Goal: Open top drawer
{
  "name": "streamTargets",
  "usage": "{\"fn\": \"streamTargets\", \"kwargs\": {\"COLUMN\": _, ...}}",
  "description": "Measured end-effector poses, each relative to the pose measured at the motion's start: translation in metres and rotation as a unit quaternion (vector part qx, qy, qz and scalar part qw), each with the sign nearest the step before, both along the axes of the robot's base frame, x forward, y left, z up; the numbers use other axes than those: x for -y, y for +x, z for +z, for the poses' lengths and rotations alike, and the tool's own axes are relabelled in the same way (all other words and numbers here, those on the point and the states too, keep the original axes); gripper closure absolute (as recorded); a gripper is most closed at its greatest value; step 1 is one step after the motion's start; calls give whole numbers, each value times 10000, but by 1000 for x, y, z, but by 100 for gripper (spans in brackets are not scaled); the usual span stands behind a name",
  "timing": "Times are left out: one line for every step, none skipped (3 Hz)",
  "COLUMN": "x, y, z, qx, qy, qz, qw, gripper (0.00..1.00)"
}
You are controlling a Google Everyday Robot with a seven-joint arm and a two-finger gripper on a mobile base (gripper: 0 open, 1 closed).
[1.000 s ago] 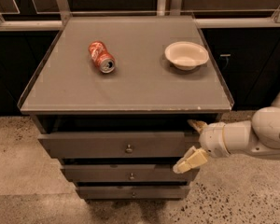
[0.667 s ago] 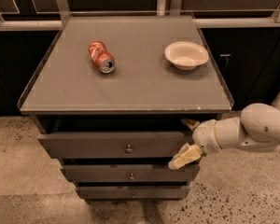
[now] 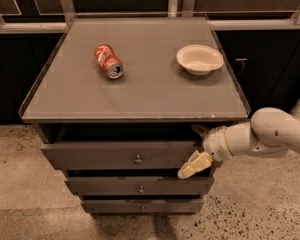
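Lying on its side toward the left of the flat grey cabinet top (image 3: pixel 140 91), a crushed red and white drink can (image 3: pixel 108 61) points its open end toward the front edge. Below that top, the top drawer (image 3: pixel 100 156), a dark grey drawer with the widest and tallest flat front of the three, sits directly under the overhang, with a dark gap showing above its upper edge. A small round metal knob (image 3: pixel 138 159) marks the centre of its panel. Two narrower grey drawers (image 3: pixel 105 186) are stacked beneath it, each with its own small knob, above a pale speckled floor (image 3: pixel 20 154). Further right on the cabinet top, well apart from the can, a shallow white round bowl (image 3: pixel 199 59) stands upright. At the right end of the top drawer's front is the cream two-finger gripper (image 3: pixel 189 152), its fingers spread apart, one near the panel's upper corner and the other, a pale finger (image 3: pixel 194 165), angled down across the lower corner. The knob is well to its left. A white rounded arm (image 3: pixel 270 134) reaches in from the right edge.
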State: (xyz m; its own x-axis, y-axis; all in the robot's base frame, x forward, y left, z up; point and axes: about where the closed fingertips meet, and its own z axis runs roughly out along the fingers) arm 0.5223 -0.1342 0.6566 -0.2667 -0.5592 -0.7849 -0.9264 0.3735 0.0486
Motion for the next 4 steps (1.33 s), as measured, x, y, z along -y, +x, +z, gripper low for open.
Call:
{"fn": "streamTargets", "kwargs": {"x": -2, "y": -11, "z": -4, "qx": -185, "qy": -192, "qz": 122, "qw": 9996, "gripper": 0}}
{"fn": "streamTargets", "kwargs": {"x": -2, "y": -11, "z": -2, "qx": -185, "qy": -192, "qz": 122, "qw": 9996, "gripper": 0}}
{"fn": "streamTargets", "kwargs": {"x": 0, "y": -22, "z": -3, "qx": -343, "qy": -238, "qz": 112, "qw": 9991, "gripper": 0}}
{"fn": "streamTargets", "kwargs": {"x": 6, "y": -75, "z": 11, "qx": -804, "qy": -18, "qz": -111, "qw": 9967, "gripper": 0}}
